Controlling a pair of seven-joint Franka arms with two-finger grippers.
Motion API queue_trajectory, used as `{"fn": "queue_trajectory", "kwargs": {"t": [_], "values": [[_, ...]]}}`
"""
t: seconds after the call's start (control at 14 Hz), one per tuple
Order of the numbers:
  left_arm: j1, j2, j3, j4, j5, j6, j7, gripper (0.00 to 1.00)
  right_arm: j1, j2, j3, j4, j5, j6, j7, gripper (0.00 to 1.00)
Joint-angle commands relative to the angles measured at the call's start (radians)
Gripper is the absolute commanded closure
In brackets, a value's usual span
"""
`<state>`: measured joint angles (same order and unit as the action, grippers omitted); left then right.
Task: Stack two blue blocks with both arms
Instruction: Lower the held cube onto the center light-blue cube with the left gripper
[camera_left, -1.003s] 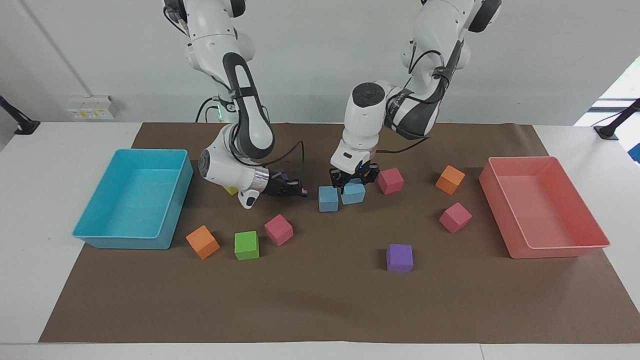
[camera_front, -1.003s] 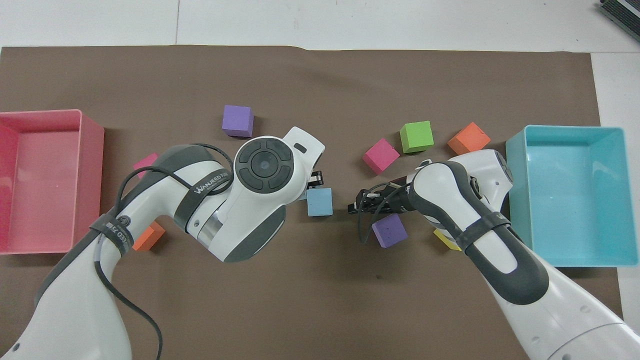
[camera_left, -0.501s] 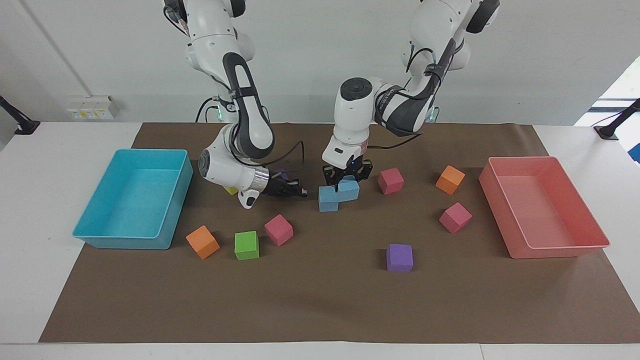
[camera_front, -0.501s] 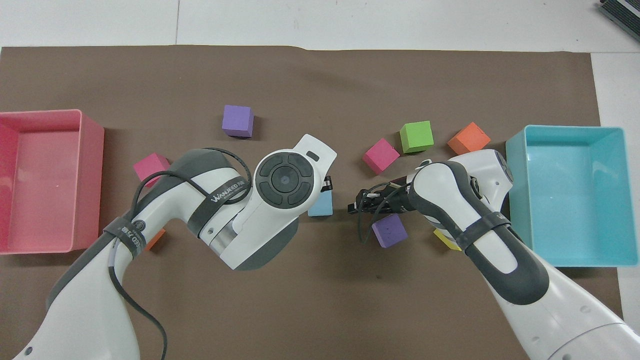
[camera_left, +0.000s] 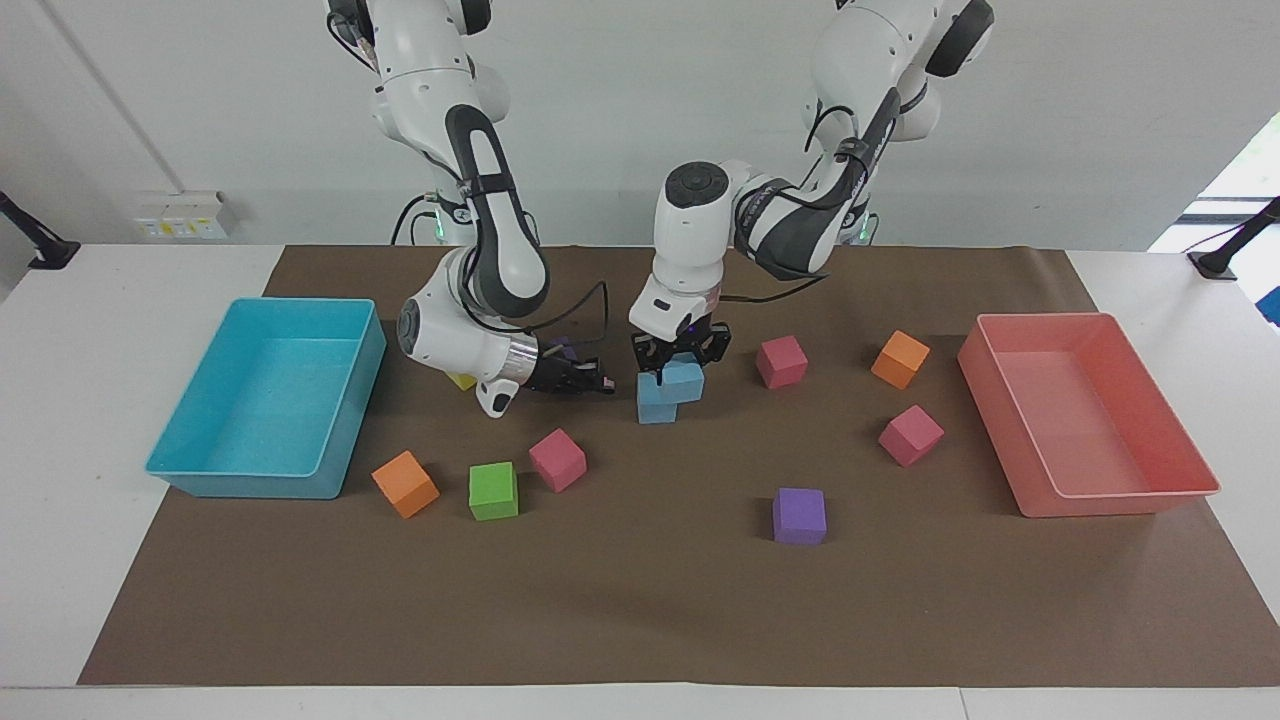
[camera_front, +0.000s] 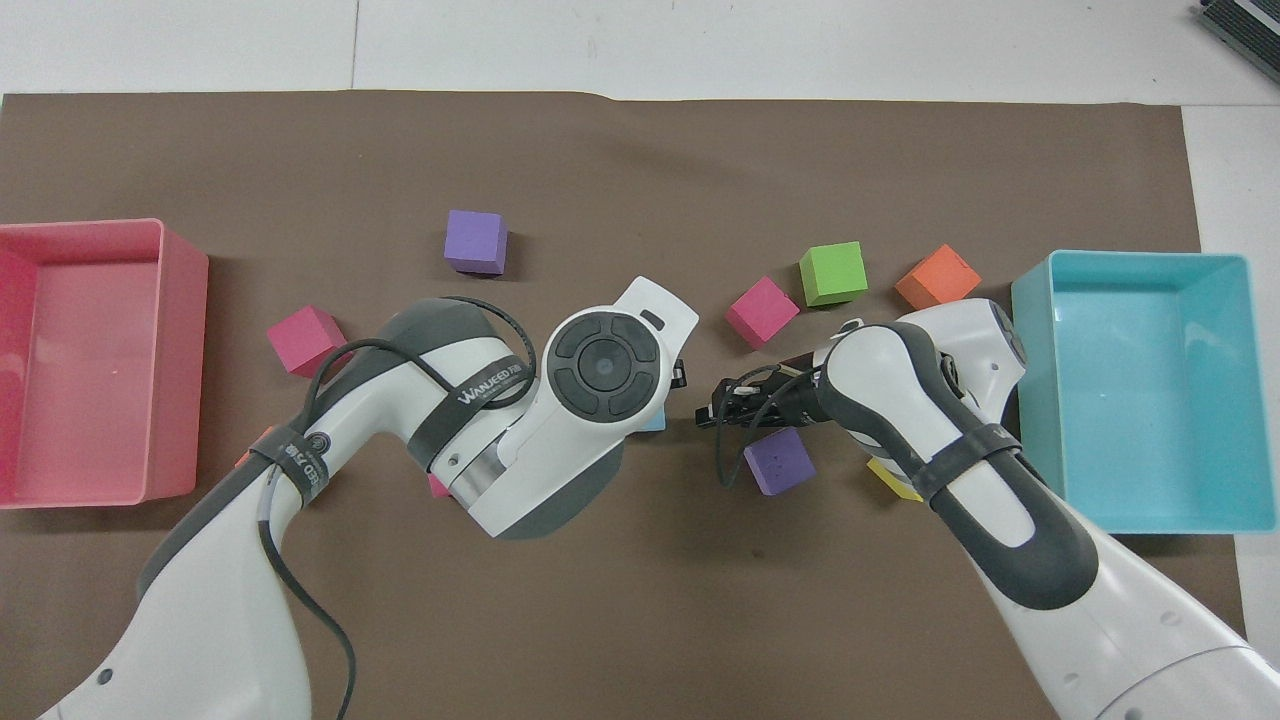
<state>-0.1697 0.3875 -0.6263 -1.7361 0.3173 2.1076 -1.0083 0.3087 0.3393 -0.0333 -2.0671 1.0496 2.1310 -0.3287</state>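
One blue block (camera_left: 655, 403) rests on the brown mat in the middle of the table. My left gripper (camera_left: 682, 366) is shut on the second blue block (camera_left: 684, 382) and holds it slightly raised, overlapping the resting block's top edge on the side toward the left arm's end. In the overhead view my left arm's wrist (camera_front: 603, 365) covers both blocks except a sliver of blue (camera_front: 653, 423). My right gripper (camera_left: 603, 383) lies low and slanted down beside the resting block, toward the right arm's end, apart from it; it also shows in the overhead view (camera_front: 706, 413).
A turquoise tray (camera_left: 230, 478) stands at the right arm's end and a pink tray (camera_left: 1110, 503) at the left arm's end. Pink (camera_left: 557, 459), green (camera_left: 493, 490), orange (camera_left: 404, 483), purple (camera_left: 799, 515), pink (camera_left: 781, 361), orange (camera_left: 900, 359) and pink (camera_left: 910, 434) cubes lie around.
My left gripper has lifted its blue block off the mat and carried it toward the right arm's end, over the edge of the other blue block. My right arm has not moved.
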Motion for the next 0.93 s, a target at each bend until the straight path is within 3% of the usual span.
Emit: {"fn": "queue_trajectory", "kwargs": {"t": [0.0,0.36,0.86], "values": [[-0.025,0.031,0.000,0.032,0.042,-0.014,-0.036,1.00,-0.006,-0.017,0.004,-0.019,0.039,-0.002,-0.027,1.00],[-0.031,0.080,-0.032,0.038,0.104,0.000,-0.036,1.00,-0.006,-0.017,0.004,-0.019,0.041,-0.002,-0.026,1.00],[-0.030,0.088,-0.035,0.056,0.101,0.003,-0.035,1.00,-0.006,-0.016,0.004,-0.018,0.041,-0.002,-0.026,1.00]]}}
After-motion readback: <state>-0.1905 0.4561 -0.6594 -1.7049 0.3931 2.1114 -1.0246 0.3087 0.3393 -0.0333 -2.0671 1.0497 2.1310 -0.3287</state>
